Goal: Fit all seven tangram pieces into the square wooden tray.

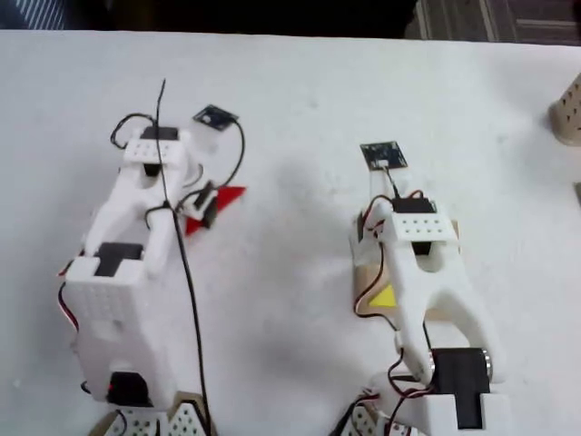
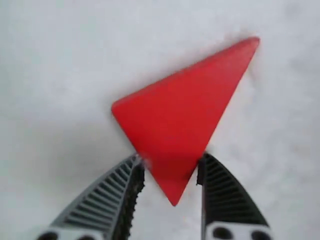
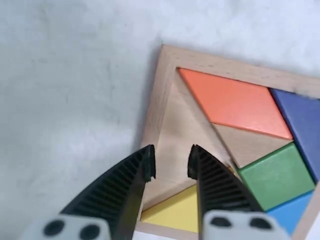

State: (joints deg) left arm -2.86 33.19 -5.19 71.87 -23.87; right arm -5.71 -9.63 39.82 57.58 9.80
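Red first: grip the flat red triangular piece (image 2: 180, 115), left of centre on white table (image 1: 300, 109), by the corner clamped in left gripper (image 2: 171, 161); lift level toward square wooden tray (image 3: 155, 100), lower right, beneath parted, empty fingers of right gripper (image 3: 171, 152).

Left arm (image 1: 136, 213) over triangle (image 1: 231, 194), right arm (image 1: 434, 272) over tray (image 1: 361, 271).

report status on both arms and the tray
left tool shut on flat red triangle. right tool open above square wooden tray, triangular gap bare. nothing blocking it.
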